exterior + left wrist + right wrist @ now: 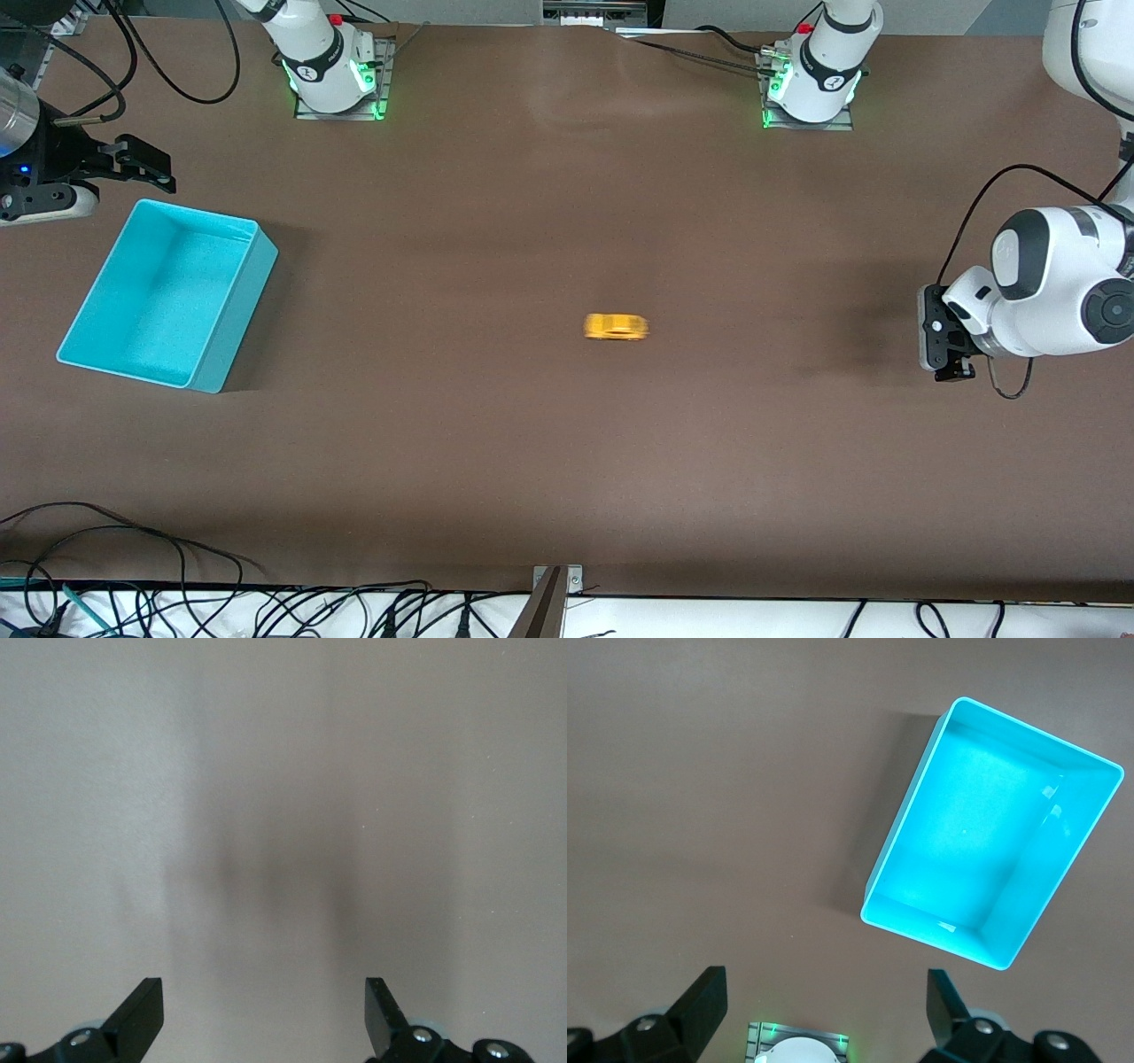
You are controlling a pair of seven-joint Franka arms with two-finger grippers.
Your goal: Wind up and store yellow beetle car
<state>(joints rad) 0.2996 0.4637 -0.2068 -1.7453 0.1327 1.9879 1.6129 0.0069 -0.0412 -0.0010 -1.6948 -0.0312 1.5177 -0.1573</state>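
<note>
Front view: car (617,327) sits alone mid-table, well apart from the bin (93,350); left gripper (264,1014) and right gripper (826,1010) both hang open, empty.

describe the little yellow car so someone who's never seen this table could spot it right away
Start from the brown table and the turquoise bin at the right arm's end. The yellow beetle car sits alone on bare tabletop near the middle, well clear of the bin. It is tiny, rounded and yellow-orange, the only small thing there.

tabletop (567,496): I see a plain brown surface, evenly lit
cables (133,611): black, along the edge nearest my front camera
</note>
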